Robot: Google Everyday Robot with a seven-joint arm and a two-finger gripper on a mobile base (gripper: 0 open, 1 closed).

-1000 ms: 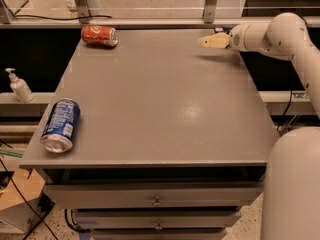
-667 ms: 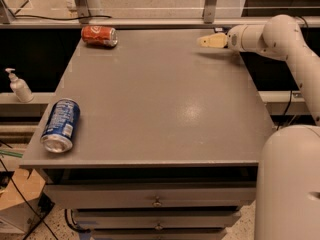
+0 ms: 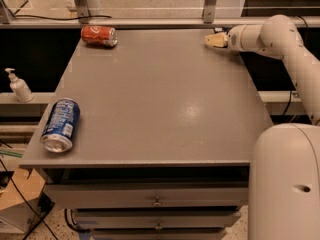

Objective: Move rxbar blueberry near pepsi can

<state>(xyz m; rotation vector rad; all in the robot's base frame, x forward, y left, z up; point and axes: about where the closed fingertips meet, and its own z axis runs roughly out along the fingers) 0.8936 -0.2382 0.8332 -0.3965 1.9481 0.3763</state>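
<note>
Status: gripper (image 3: 216,40) is hovering at a table (image 3: 165,109) corner; clenched or released, cannot tell. The pepsi can (image 3: 60,125) is lying on its side at the diagonally opposite corner, well apart from the gripper. Judging: cross slowly and set down beside the can without nudging it, since it could roll. The rxbar blueberry is partly hidden at the gripper.

Single view only: flat grey rectangular tabletop (image 3: 160,99) seen from above near edge, camera tilted downward, faced toward far edge. At far-right corner, beige gripper (image 3: 214,40) framed.
</note>
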